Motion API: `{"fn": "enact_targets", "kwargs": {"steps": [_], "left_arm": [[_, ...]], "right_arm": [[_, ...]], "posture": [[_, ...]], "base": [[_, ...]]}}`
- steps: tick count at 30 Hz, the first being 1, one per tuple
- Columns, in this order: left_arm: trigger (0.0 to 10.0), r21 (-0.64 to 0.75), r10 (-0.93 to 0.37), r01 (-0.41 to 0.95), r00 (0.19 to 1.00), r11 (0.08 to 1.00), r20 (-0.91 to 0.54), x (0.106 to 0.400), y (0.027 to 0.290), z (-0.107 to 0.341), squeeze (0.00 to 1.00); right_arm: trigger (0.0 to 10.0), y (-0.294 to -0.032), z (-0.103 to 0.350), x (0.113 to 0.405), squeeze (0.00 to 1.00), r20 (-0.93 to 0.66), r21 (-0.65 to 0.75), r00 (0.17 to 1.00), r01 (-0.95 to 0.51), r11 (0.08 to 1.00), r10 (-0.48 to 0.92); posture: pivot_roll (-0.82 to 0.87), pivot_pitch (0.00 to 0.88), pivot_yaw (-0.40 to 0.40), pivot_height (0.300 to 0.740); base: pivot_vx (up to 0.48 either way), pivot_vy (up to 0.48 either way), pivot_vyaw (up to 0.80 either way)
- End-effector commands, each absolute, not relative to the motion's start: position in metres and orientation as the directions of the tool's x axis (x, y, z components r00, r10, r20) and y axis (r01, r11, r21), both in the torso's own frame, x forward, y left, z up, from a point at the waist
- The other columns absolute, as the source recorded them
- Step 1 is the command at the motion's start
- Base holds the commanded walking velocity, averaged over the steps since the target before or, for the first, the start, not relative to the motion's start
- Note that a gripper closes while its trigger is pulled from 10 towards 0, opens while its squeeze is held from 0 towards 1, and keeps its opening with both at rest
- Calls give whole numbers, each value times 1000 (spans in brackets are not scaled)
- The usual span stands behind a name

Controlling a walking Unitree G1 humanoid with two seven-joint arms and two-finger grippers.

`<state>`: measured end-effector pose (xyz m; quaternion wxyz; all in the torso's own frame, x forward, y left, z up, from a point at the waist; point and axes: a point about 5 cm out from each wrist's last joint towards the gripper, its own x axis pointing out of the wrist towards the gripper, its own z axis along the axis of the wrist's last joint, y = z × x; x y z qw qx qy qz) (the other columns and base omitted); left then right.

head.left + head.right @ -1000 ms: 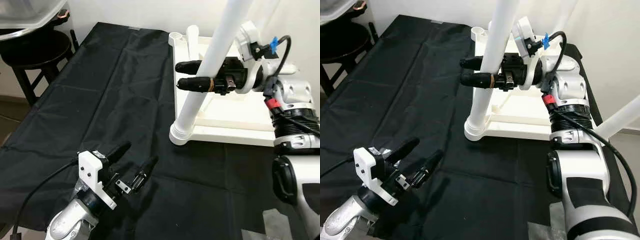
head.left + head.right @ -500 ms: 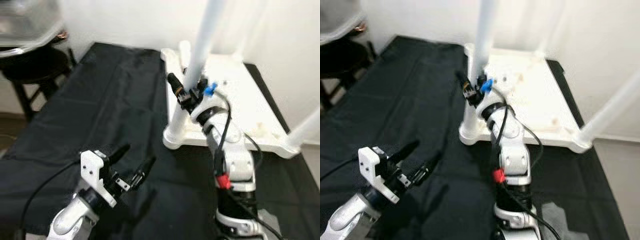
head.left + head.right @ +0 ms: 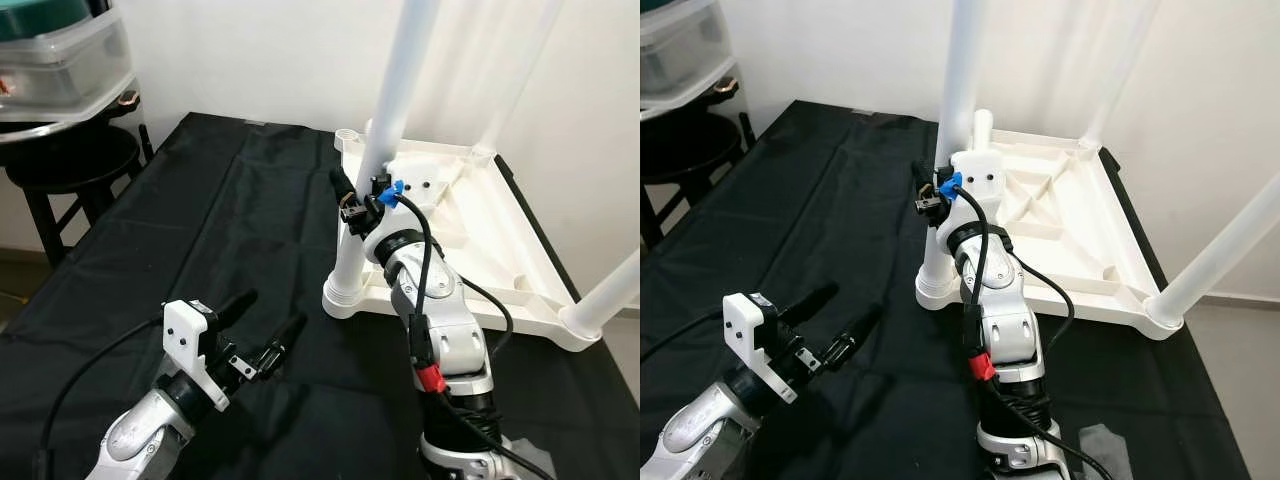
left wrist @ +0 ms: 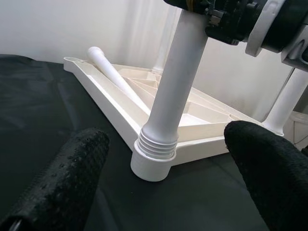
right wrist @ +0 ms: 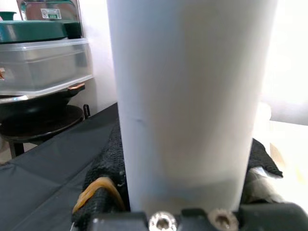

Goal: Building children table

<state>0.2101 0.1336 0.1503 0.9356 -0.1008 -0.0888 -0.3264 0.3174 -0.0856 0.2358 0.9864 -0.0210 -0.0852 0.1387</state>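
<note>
Currently the upturned white table (image 3: 470, 215) lies on the black-draped tabletop (image 3: 200, 230). Right gripper (image 3: 352, 195), jaws clamped on the upright near-corner leg (image 3: 385, 130). Left gripper (image 3: 262, 325) hovers low nearby, jaws spread wide, holding nothing.

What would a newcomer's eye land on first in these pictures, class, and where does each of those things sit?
First, the white table leg standing upright in the near corner socket of the upturned white tabletop, which lies on the black cloth. The right gripper is clamped round that leg, low down. At lower left the left gripper hovers open above the cloth, and a loose white leg lies across the tabletop.
</note>
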Motion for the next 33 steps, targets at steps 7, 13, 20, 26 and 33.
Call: {"fn": "enact_targets", "kwargs": {"steps": [7, 13, 20, 26, 33], "left_arm": [[10000, -118, -604, 636, 766, 763, 219, 204, 134, 152, 0], [10000, -117, -609, 640, 762, 759, 222, 198, 133, 155, 0], [10000, -115, -613, 645, 758, 756, 221, 188, 132, 162, 0], [10000, -118, -616, 646, 759, 755, 212, 182, 131, 166, 0], [10000, -118, -617, 644, 760, 756, 204, 178, 132, 170, 0]], "right_arm": [[10000, -104, 230, 329, 1000, 29, -77, 740, -669, 739, 672], [10000, -130, 249, 330, 1000, 20, -183, 607, -779, 600, 794], [10000, -147, 256, 334, 1000, -129, -262, 364, -910, 322, 922], [10000, -159, 264, 350, 0, -171, -266, 290, -934, 240, 941], [0, -164, 273, 355, 0, -151, -262, 229, -947, 184, 962]], "posture": [[16, 171, -62, 740], [31, 208, -65, 740], [60, 274, -53, 740], [83, 300, -48, 740], [100, 321, -42, 740]], "base": [[0, 0, 0], [0, 0, 0], [0, 0, 0], [0, 0, 0], [0, 0, 0]]}}
